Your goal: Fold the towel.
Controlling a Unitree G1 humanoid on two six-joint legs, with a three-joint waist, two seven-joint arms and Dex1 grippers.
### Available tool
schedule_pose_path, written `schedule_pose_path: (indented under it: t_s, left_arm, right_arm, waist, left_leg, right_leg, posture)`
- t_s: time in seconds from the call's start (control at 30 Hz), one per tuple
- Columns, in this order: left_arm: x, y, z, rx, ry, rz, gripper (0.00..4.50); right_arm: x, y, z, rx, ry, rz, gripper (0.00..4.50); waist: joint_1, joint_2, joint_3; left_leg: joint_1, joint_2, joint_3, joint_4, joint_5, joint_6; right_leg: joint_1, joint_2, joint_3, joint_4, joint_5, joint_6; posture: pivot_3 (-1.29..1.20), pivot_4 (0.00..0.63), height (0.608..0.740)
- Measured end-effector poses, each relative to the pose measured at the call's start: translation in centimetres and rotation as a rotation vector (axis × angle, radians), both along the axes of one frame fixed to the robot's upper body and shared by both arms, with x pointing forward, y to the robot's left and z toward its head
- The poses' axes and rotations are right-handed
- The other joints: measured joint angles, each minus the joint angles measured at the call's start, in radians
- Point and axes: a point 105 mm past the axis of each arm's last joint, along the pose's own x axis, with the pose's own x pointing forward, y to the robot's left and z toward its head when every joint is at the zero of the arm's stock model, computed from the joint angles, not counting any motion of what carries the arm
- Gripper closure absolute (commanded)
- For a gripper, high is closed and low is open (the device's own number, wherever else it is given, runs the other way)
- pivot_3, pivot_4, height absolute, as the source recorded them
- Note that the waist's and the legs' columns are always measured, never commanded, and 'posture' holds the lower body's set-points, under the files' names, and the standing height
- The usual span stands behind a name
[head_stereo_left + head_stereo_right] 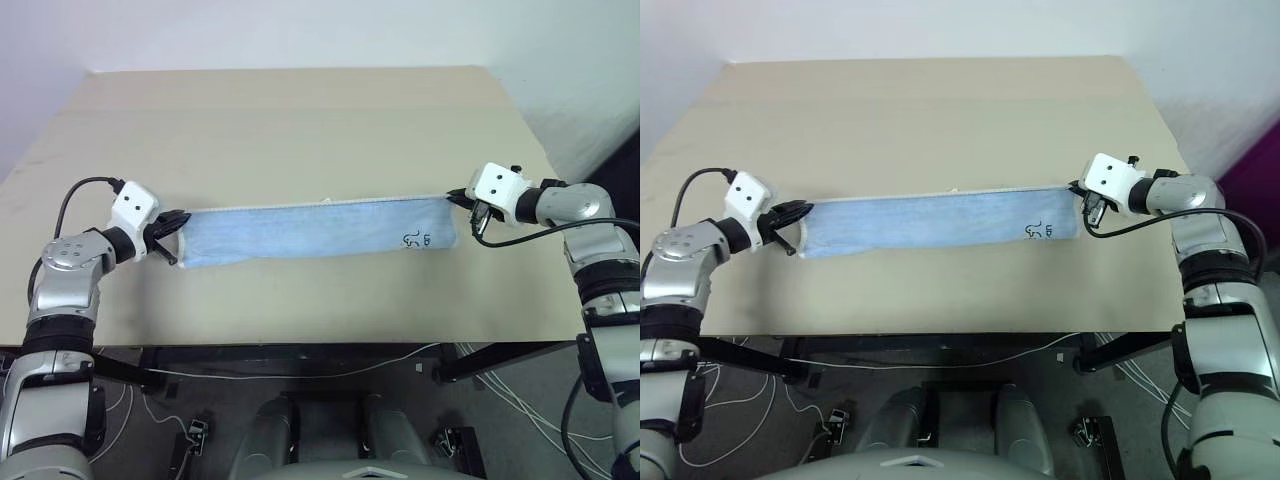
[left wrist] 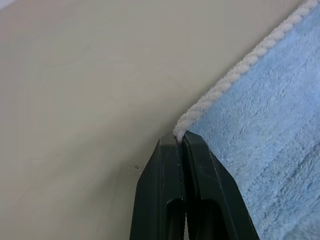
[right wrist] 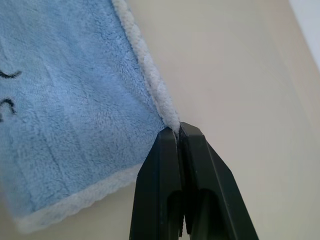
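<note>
The light blue towel (image 1: 310, 232) with white piped edging hangs stretched in a long band above the beige table (image 1: 300, 120), between my two arms. Near its right end sits a small dark printed mark (image 1: 415, 240). My left gripper (image 1: 180, 222) is shut on the towel's left corner; the left wrist view has its fingers (image 2: 172, 165) pinching the white piping (image 2: 235, 75). At the right end, my right gripper (image 1: 462, 198) is shut on the other upper corner, and the right wrist view shows the fingers (image 3: 175, 150) clamped on the edging (image 3: 150, 80).
The table's front edge (image 1: 300, 345) runs just below the towel. Under it lie black frame bars (image 1: 480, 362) and white cables (image 1: 300, 370) on the floor. A pale wall (image 1: 300, 30) stands behind the table's far edge.
</note>
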Motion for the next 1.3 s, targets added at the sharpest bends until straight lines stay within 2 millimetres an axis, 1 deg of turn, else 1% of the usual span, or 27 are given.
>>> schedule_pose_path:
  t_s: [0.1, 0.13, 0.17, 0.23, 0.37, 0.53, 0.57, 0.6, 0.73, 0.8, 0.9, 1.0, 1.07, 1.13, 1.2, 1.23, 1.3]
  left_arm:
    - [0.3, -0.1, -1.1, 0.013, 0.036, 0.005, 4.5]
    - [0.3, -0.1, -1.4, 0.017, 0.045, 0.005, 4.13]
    - [0.3, -0.1, -1.5, 0.013, 0.05, 0.006, 4.01]
    - [0.3, 0.0, -1.7, 0.009, 0.058, 0.009, 3.49]
    - [0.3, 0.2, -1.7, -0.004, 0.06, 0.022, 2.13]
    - [0.3, 0.6, -1.1, -0.051, 0.038, 0.049, 0.44]
    - [0.3, 0.7, -1.0, -0.059, 0.034, 0.057, 0.13]
    - [0.2, 0.8, -0.7, -0.077, 0.028, 0.061, 0.0]
    - [-0.4, 1.3, 0.2, -0.172, -0.002, 0.086, 0.0]
    - [-1.0, 2.0, 0.4, -0.196, -0.011, 0.109, 0.0]
    - [-1.9, 3.0, -0.1, -0.194, 0.001, 0.148, 0.0]
    - [-2.4, 4.0, 0.3, -0.211, -0.024, 0.195, 0.0]
    - [-2.8, 4.2, 1.5, -0.211, -0.063, 0.201, 0.0]
    - [-3.3, 3.1, 2.8, -0.189, -0.098, 0.135, 0.0]
    - [-3.8, 1.2, 3.8, -0.175, -0.12, 0.044, 0.0]
    - [-4.0, 0.4, 4.1, -0.174, -0.122, 0.005, 0.0]
    - [-4.6, -1.7, 4.2, -0.164, -0.108, -0.094, 0.0]
  right_arm:
    - [0.6, 0.3, -0.5, -0.005, -0.014, -0.013, 4.48]
    - [0.7, 0.5, -0.7, -0.006, -0.016, -0.015, 4.5]
    - [0.8, 0.5, -0.9, -0.005, -0.014, -0.019, 4.29]
    - [1.0, 0.6, -1.3, -0.003, -0.016, -0.029, 3.87]
    - [1.1, 0.2, -1.3, 0.006, -0.027, -0.056, 2.54]
    - [1.2, -0.1, -0.9, 0.025, -0.049, -0.067, 0.77]
    - [1.2, -0.2, -0.7, 0.028, -0.058, -0.07, 0.47]
    - [1.2, -0.4, -0.4, 0.031, -0.075, -0.075, 0.09]
    - [0.6, -1.0, 1.3, 0.017, -0.171, -0.068, 0.04]
    - [-0.2, -1.1, 2.1, 0.015, -0.239, -0.055, 0.04]
    - [-1.7, -1.0, 2.0, 0.043, -0.269, -0.053, 0.04]
    - [-3.5, -0.5, 1.2, 0.159, -0.22, -0.095, 0.04]
    - [-4.8, 0.3, 0.9, 0.347, -0.131, -0.147, 0.04]
    - [-5.9, 1.3, 0.6, 0.56, -0.004, -0.198, 0.04]
    - [-6.7, 2.2, 0.4, 0.727, 0.103, -0.241, 0.04]
    - [-6.9, 2.5, 0.3, 0.785, 0.153, -0.259, 0.04]
    - [-7.4, 3.1, -0.3, 0.991, 0.259, -0.328, 0.04]
  waist:
    - [-0.001, 0.0, 0.0]
    - [-0.001, 0.0, 0.0]
    - [-0.001, 0.0, 0.0]
    - [0.0, 0.0, 0.0]
    - [0.0, 0.0, 0.0]
    - [-0.001, 0.0, 0.0]
    - [-0.001, 0.0, 0.0]
    - [-0.001, 0.0, 0.0]
    - [-0.001, 0.0, 0.0]
    - [0.0, 0.0, 0.0]
    - [0.001, 0.0, 0.0]
    - [0.006, 0.0, 0.0]
    - [0.007, 0.0, 0.0]
    - [0.007, 0.0, -0.001]
    - [0.008, 0.0, -0.001]
    - [0.008, 0.0, -0.001]
    - [0.007, -0.001, -0.002]
  left_leg:
    - [0.0, 0.0, 0.0, 0.0, 0.0, 0.0]
    - [0.0, 0.0, 0.0, 0.0, 0.0, 0.0]
    - [0.0, 0.0, 0.0, 0.0, 0.0, 0.0]
    - [0.0, 0.0, 0.0, 0.0, 0.0, 0.0]
    - [0.0, 0.0, 0.0, 0.0, 0.0, 0.0]
    - [0.0, 0.0, 0.0, 0.0, 0.0, 0.0]
    - [0.0, 0.0, 0.0, 0.0, 0.0, 0.0]
    - [0.0, 0.0, 0.0, 0.0, 0.0, 0.0]
    - [0.0, 0.0, -0.001, 0.0, 0.0, 0.0]
    - [0.0, 0.0, -0.001, 0.0, 0.0, 0.0]
    - [0.0, 0.0, -0.001, 0.0, 0.0, 0.0]
    - [-0.001, 0.0, -0.002, 0.001, 0.0, 0.0]
    - [-0.001, 0.001, -0.002, 0.002, 0.0, 0.0]
    - [-0.001, 0.0, -0.003, 0.002, 0.0, 0.0]
    - [-0.001, 0.001, -0.004, 0.002, 0.0, 0.0]
    - [-0.001, 0.001, -0.004, 0.002, 0.0, 0.0]
    - [0.0, 0.001, -0.004, 0.0, 0.0, 0.0]
  right_leg:
    - [0.0, 0.0, 0.0, 0.0, 0.0, 0.0]
    - [0.0, 0.0, 0.0, 0.001, 0.0, 0.0]
    - [0.0, 0.0, 0.0, 0.001, 0.0, 0.0]
    - [0.0, 0.0, 0.0, 0.001, 0.0, 0.0]
    - [0.0, 0.0, 0.0, 0.001, 0.0, 0.0]
    - [0.0, 0.0, 0.0, 0.001, 0.0, 0.0]
    - [0.0, 0.0, 0.0, 0.001, 0.0, 0.0]
    - [0.0, 0.0, 0.0, 0.001, 0.0, 0.0]
    - [-0.001, 0.0, 0.0, 0.001, 0.0, 0.0]
    - [-0.001, 0.0, 0.0, 0.001, 0.0, 0.0]
    - [-0.001, 0.0, 0.001, 0.002, 0.0, 0.0]
    - [-0.001, -0.001, 0.0, 0.002, 0.0, 0.0]
    - [0.0, -0.002, 0.0, 0.002, 0.0, 0.0]
    - [0.001, -0.003, 0.001, 0.001, 0.0, 0.0]
    - [0.002, -0.003, 0.001, 0.001, 0.0, 0.0]
    - [0.001, -0.003, 0.001, 0.001, 0.0, 0.0]
    - [0.002, -0.003, 0.0, 0.0, 0.0, 0.0]
  posture:
    - [0.0, 0.15, 0.74]
    - [0.0, 0.15, 0.74]
    - [0.0, 0.15, 0.74]
    - [0.0, 0.15, 0.74]
    - [0.0, 0.15, 0.74]
    - [0.0, 0.15, 0.74]
    - [0.0, 0.15, 0.74]
    - [0.0, 0.15, 0.74]
    - [0.0, 0.15, 0.74]
    - [0.0, 0.15, 0.74]
    - [0.0, 0.15, 0.74]
    - [0.0, 0.15, 0.74]
    - [0.0, 0.15, 0.74]
    - [0.0, 0.15, 0.74]
    - [0.0, 0.15, 0.74]
    - [0.0, 0.15, 0.74]
    - [0.0, 0.15, 0.74]
